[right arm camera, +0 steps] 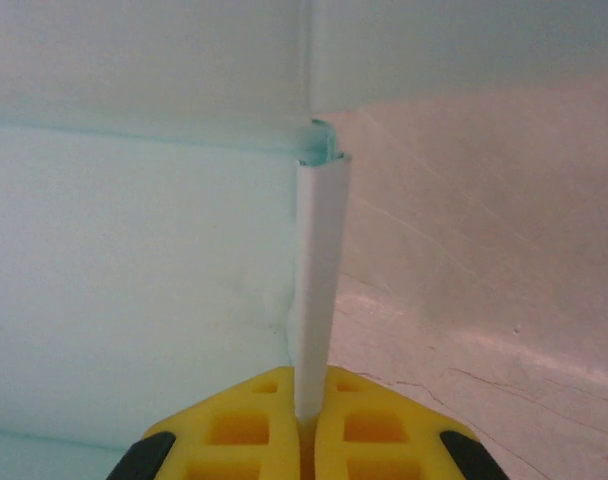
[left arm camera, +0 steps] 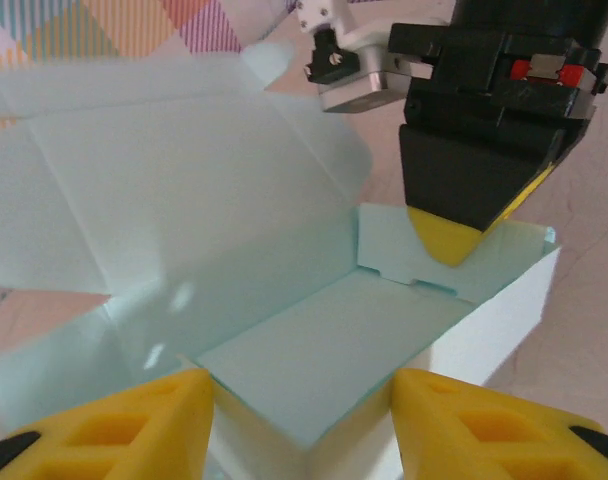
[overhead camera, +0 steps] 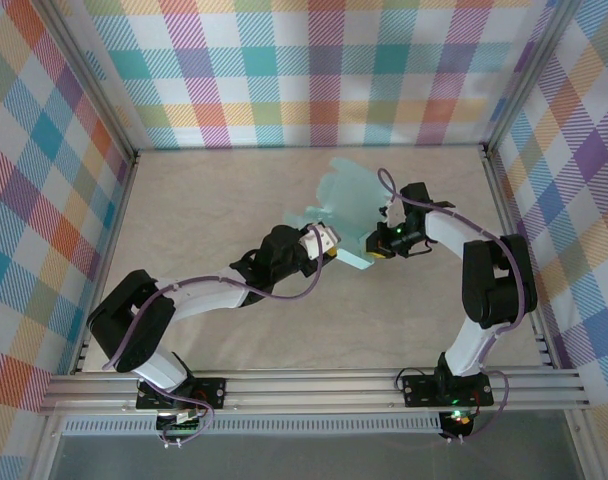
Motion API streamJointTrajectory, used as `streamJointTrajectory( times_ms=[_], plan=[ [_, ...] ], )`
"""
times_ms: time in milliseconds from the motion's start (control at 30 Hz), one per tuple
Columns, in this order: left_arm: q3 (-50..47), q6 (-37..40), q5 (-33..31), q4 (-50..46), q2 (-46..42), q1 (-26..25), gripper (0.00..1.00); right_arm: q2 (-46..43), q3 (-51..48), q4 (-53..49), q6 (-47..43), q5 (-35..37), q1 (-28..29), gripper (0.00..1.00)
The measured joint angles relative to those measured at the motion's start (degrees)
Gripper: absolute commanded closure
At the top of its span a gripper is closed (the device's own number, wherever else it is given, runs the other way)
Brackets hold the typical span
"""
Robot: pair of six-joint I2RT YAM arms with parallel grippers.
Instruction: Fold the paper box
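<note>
Paper box (overhead camera: 356, 200) sitting half-formed right of table centre, flaps fanning up toward back wall. Right gripper (right arm camera: 306, 400) pinching thin upright wall edge, jaws closed tight on card. Left gripper (left arm camera: 302, 425) straddling box's near corner, jaws spread wide, contact with card unclear. Bare table (overhead camera: 204, 200) stretching open left and front.
</note>
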Motion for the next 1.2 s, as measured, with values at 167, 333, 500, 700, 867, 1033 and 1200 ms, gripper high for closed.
streamJointTrajectory(
  times_ms=[167,333,500,700,867,1033,1200],
  plan=[
    [0.0,-0.39,3.5,-1.42,-0.15,0.22,0.53,-0.04,0.0,-0.11,-1.18,0.02,0.37,0.94],
    [0.0,-0.39,4.87,-2.38,-0.31,0.59,0.63,-0.24,0.0,-0.13,-2.08,0.0,0.37,0.94],
    [-0.26,-0.83,7.13,-2.99,-1.11,0.76,0.79,-0.7,0.15,-0.11,-2.36,-0.33,0.44,0.94],
    [-0.26,-0.57,9.9,-5.79,-3.19,1.49,0.8,-0.79,0.68,-0.76,-2.51,-1.27,0.72,0.94],
    [-0.26,-0.83,11.02,-6.12,-3.56,1.81,0.69,-0.79,0.87,-1.2,-2.64,-1.46,0.83,0.94],
    [-0.26,-1.14,11.5,-6.43,-3.56,2.01,0.84,-0.79,0.9,-1.64,-2.69,-1.46,0.83,0.94],
    [-0.26,-1.7,11.82,-6.95,-3.74,2.14,0.49,-0.79,0.9,-1.86,-2.69,-1.44,0.85,0.94]
  ],
)
